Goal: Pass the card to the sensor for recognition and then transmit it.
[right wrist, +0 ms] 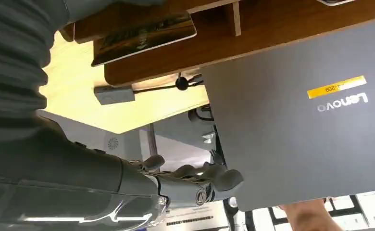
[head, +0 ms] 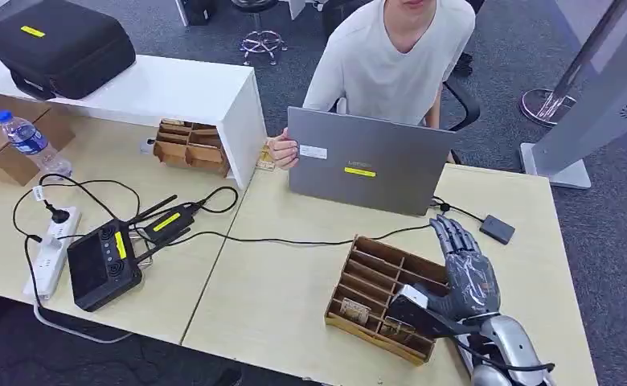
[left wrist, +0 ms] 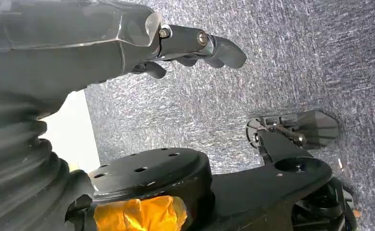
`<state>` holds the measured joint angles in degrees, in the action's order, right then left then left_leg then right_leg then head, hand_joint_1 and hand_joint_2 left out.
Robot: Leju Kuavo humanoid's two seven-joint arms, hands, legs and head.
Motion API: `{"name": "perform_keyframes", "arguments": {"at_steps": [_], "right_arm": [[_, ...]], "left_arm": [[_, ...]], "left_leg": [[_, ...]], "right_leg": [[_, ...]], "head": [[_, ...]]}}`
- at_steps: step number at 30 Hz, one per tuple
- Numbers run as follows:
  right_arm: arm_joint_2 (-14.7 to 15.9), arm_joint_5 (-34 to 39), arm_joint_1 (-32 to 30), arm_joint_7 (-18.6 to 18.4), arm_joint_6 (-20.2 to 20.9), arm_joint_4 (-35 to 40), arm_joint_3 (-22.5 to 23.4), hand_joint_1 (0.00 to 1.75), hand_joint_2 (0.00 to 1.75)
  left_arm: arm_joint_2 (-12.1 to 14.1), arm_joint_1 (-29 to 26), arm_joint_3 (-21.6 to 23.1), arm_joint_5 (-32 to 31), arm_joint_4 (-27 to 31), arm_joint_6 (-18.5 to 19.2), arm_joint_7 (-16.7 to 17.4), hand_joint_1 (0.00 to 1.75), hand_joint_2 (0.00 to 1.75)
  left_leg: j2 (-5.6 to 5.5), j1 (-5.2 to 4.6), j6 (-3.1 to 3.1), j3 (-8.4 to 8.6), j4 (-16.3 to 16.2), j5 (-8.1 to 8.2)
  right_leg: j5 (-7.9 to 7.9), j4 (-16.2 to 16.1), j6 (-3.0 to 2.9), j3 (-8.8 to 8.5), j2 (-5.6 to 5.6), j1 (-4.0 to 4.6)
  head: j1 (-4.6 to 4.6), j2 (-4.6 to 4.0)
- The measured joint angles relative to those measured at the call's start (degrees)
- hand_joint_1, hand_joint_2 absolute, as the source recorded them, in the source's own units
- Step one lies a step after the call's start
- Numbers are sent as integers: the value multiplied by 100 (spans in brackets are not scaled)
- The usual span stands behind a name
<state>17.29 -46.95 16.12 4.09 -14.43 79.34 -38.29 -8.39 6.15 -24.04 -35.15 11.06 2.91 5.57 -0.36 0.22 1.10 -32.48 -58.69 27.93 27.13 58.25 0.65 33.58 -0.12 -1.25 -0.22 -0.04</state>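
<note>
While the right hand [head: 469, 281] has the card [head: 417, 315]: it should lift the card straight up out of the near tray [head: 358, 265], so the edge does not catch on a wooden wall.
Right hand: the thumb seems to pinch one end of the dark card, and the long fingers [head: 453, 233] stick out flat over the tray's back corner.
Card: it stands in a slot at the back right of the near tray.
Sensor [head: 497, 229]: I think it is the small dark box with a wire, on the table just past the fingers. Bring the flat face of the card down close over it.
Laptop [head: 370, 161]: it stands near the sensor, so go slowly.
Left hand [left wrist: 190, 45]: it hangs by the floor, fingers apart, with nothing in it.
Near tray: many thin slots, mostly bare, with a few small cards [head: 354, 310] in the front ones.
Far tray [head: 190, 145]: it sits beside the white shelf [head: 174, 88]; I cannot tell what is inside.
</note>
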Motion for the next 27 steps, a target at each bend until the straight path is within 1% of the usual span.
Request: {"name": "perform_keyframes", "arguments": {"at_steps": [1,14,27], "right_arm": [[-7,2,12,9,2,-13,-2,175,175],[-11,103,55,57,2,-122,-114,175,175],[-11,103,76,70,-15,-122,-120,175,175]], "left_arm": [[0,0,0,-4,0,4,11,0,175],[0,4,-17,-35,0,7,19,0,175],[0,4,-33,-35,0,7,18,0,175]], "left_leg": [[0,0,0,0,0,0],[0,0,0,0,0,0],[1,-1,0,0,0,0]], "right_leg": [[0,0,0,0,0,0],[0,0,0,0,-1,0],[0,-1,0,0,1,0]], "head": [[0,0],[0,0],[0,0]]}}
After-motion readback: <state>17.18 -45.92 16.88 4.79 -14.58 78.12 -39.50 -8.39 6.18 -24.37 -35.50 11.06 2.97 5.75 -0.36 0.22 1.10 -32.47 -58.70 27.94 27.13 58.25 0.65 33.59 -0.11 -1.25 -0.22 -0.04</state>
